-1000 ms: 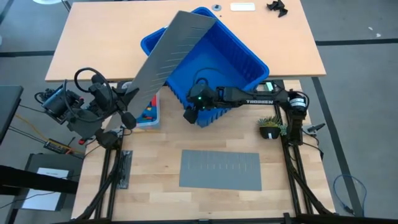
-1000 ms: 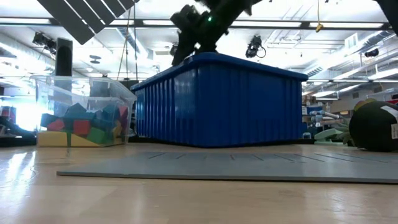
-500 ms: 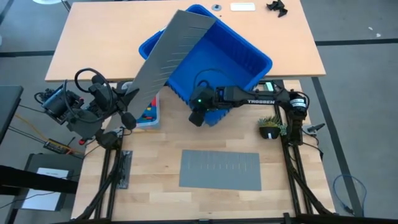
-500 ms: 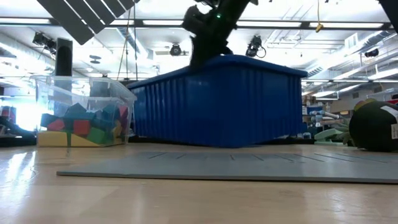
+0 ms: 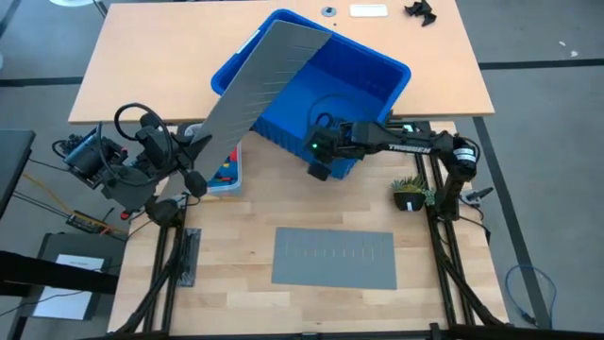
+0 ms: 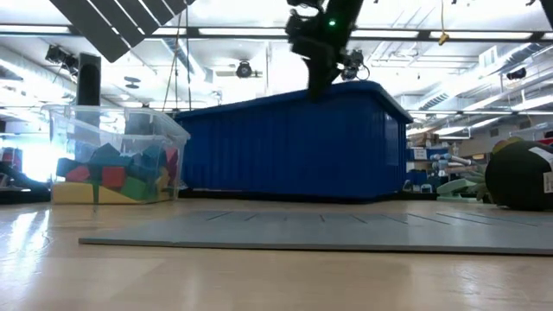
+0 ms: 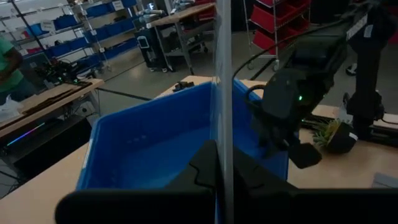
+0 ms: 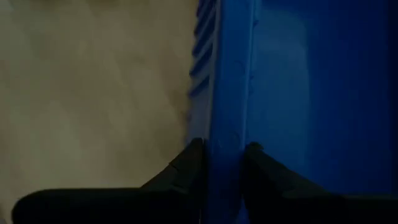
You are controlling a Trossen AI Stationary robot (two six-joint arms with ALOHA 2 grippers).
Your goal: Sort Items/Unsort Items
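The items, small coloured toy blocks [image 6: 112, 177], lie in a clear tub [image 5: 225, 173] at the left, beside the large blue bin [image 5: 321, 80]. At the table's left, my left gripper [image 5: 193, 156] is shut on a grey slotted divider sheet [image 5: 260, 85]. The sheet slants up and away over the bin's left side. My right gripper [image 5: 321, 159] stands at the bin's near wall, shut on its rim, and also shows from the low view [image 6: 318, 82]. My left gripper pinches the divider sheet's lower near edge [image 7: 222, 155] between its two fingers [image 7: 202, 171]. The fingers reach out roughly level. The sheet stands on edge in the hold, lifted clear and reaching out over the bin. My right gripper has the bin's near wall at its rim [image 8: 227, 134], one finger [image 8: 186, 165] outside and the other inside. The fingers slant down from the near right side. The bin rests on the table.
A second grey divider sheet [image 5: 334, 257] lies flat on the near part of the table. A small potted plant [image 5: 411, 194] stands by the right arm's base. Bare wood lies to the far left of the bin [image 5: 151, 66].
My right gripper has gone toward the table's right edge, tipping steeper. The blue bin has turned about on the table with it: its near corner has swung toward the right, and one side lifted briefly before it lay flat again.
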